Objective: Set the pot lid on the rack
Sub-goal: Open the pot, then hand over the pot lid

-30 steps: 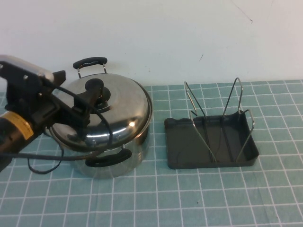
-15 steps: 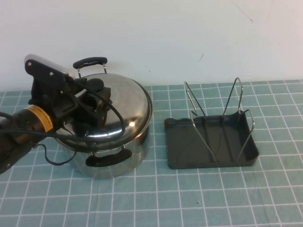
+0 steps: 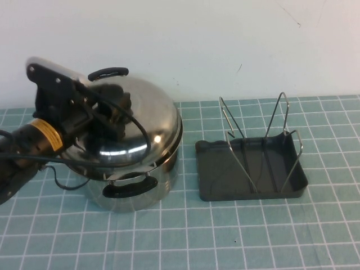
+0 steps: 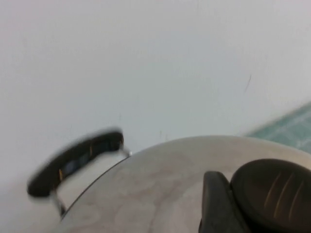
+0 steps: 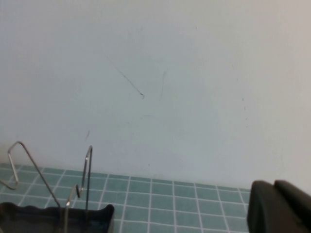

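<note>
The pot lid (image 3: pixel 140 121), shiny steel with a black knob (image 3: pixel 111 91), sits tilted on the two-handled steel pot (image 3: pixel 138 185) at the left, its near edge raised. My left gripper (image 3: pixel 112 109) is shut on the knob. In the left wrist view a dark finger (image 4: pixel 216 204) presses against the knob (image 4: pixel 274 191) above the lid dome (image 4: pixel 155 184). The rack (image 3: pixel 219 169), a dark grey tray with wire loops (image 3: pixel 239 143), stands empty to the pot's right. My right gripper (image 5: pixel 279 208) shows only in its wrist view, shut and empty, off to the right of the rack (image 5: pixel 53 213).
The pot's far black handle (image 3: pixel 107 72) sticks up behind the lid; it also shows in the left wrist view (image 4: pixel 75 160). The near handle (image 3: pixel 128 188) faces the front. A white wall (image 3: pixel 225 45) runs close behind the green gridded mat (image 3: pixel 225 236).
My left gripper has moved in over the lid and closed on the knob. The lid has tipped up from lying flat on the pot.
</note>
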### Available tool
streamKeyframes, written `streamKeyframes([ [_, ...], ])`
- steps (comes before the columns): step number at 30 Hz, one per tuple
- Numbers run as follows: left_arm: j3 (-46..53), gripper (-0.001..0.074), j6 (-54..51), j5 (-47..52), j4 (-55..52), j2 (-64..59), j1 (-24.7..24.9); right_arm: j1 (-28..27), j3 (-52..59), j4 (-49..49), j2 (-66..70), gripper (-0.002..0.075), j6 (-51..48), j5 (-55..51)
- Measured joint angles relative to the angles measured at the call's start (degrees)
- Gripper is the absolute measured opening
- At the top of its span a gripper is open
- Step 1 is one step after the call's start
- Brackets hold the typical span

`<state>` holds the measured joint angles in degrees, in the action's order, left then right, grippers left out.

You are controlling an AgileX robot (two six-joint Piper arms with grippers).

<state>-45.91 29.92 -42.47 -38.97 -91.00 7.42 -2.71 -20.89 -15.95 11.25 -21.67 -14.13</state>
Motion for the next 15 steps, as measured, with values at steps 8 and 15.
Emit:
streamKeyframes([
  [8, 0.0, 0.0329, 4.0, -20.9, 6.2, 8.1, 0.1, 0.0, -11.4, -26.7, 0.0, -0.0001, -19.5, -12.5],
  [15, -0.3, 0.0329, 10.0, -22.0, 6.9, 12.2, 7.0, 0.0, -14.6, -63.4, 6.4, -0.0001, -39.1, -31.2],
])
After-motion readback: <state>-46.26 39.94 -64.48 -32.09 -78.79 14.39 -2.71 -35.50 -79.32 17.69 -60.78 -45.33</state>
